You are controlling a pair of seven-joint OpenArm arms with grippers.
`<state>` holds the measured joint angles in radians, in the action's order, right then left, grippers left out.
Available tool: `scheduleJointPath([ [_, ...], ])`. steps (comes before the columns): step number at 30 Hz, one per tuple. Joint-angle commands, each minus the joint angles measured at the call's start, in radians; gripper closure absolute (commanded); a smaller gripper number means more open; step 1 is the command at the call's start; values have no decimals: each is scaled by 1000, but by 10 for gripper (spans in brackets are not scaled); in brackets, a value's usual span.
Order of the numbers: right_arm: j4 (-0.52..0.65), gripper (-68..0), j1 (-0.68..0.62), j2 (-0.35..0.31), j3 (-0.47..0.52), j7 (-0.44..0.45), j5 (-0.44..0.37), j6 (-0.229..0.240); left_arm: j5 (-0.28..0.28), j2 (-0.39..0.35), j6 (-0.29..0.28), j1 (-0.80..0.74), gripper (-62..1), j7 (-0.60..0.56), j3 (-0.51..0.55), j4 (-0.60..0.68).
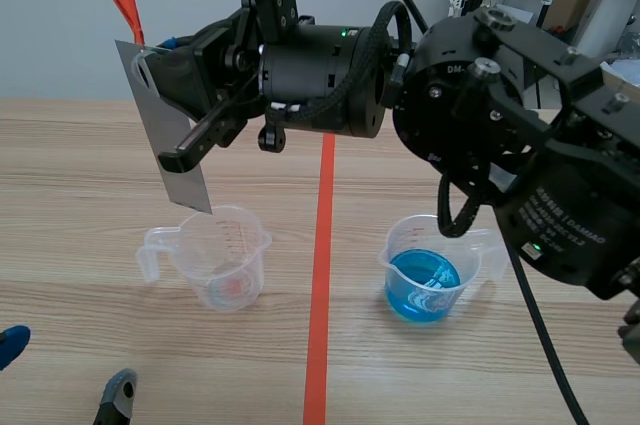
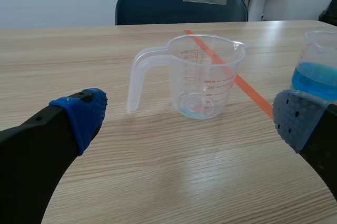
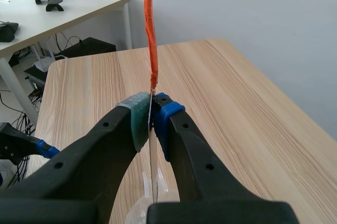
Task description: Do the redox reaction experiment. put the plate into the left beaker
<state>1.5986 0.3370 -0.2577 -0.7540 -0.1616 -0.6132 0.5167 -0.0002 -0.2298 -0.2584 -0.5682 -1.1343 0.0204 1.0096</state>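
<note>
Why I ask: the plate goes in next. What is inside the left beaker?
The left beaker holds no solid thing, at most perhaps a thin film of liquid at the bottom. Its clear walls hide nothing. The plate hangs above it in the right pincer.

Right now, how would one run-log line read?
right gripper shut on plate | plate above left beaker, not in | left gripper open, low
</note>
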Motion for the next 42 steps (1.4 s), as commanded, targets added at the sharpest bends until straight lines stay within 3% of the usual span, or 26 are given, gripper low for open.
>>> scheduleJointPath([
  [1, 8, -6, 18, 14, 7, 18, -14, 0, -7, 2, -2, -8, -623, -17, 3, 6],
  [15, 8, -6, 20, 20, 7, 10, -14, 0, -6, -4, -2, -8, -623, -17, 3, 6],
  [32, 8, -6, 26, 34, 9, -61, -13, 0, -6, -4, -2, -8, -623, -18, 3, 6],
  [42, 8, -6, 26, 37, 9, -65, 31, 0, -6, -3, -2, -8, -623, -17, 3, 6],
])
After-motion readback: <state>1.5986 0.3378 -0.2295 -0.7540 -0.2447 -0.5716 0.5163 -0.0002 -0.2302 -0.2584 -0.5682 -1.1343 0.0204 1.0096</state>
